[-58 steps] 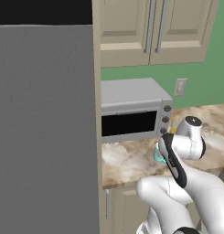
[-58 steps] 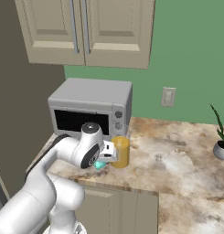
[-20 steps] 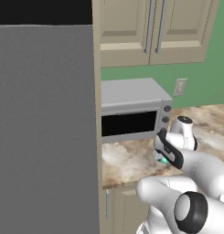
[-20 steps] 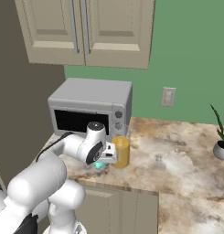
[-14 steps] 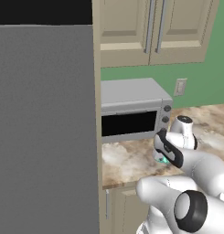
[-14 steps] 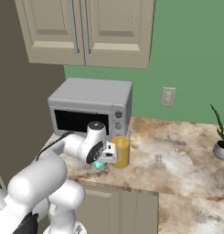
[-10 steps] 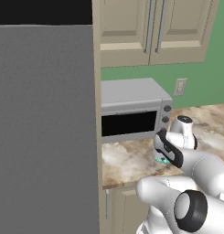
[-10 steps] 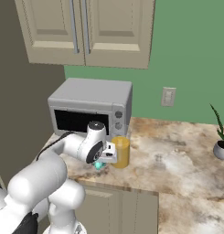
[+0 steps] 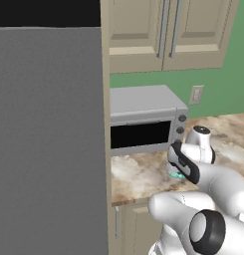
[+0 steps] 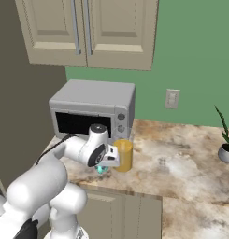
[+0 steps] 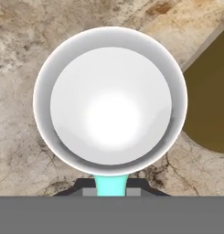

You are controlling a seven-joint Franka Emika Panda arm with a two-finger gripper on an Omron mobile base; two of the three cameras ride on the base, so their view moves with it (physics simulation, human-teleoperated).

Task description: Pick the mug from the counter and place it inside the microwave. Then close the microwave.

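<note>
The teal mug [image 11: 111, 105] stands upright on the speckled counter [image 11: 22, 151], and I look straight down into its pale inside. Its teal handle points to the bottom of the hand view, where my gripper [image 11: 111, 188] is shut on it, one dark tip on each side. From the base views the mug [image 9: 178, 175] [image 10: 102, 169] is a small teal patch under my hand, near the counter's front edge [image 10: 134, 191]. My gripper [image 9: 176, 170] [image 10: 104, 165] points down over it. The task's microwave is in view.
A yellow-orange bottle [image 10: 123, 155] [image 11: 209, 105] stands right beside the mug. A small silver box-shaped microwave [image 9: 143, 124] [image 10: 95, 109] sits behind it against the green wall. A tall grey panel [image 9: 49, 139] walls off the left. A potted plant [image 10: 226, 140] stands far right.
The jaws have closed from open onto the mug's handle. The arm has changed its pose, and the mug has stayed in place.
</note>
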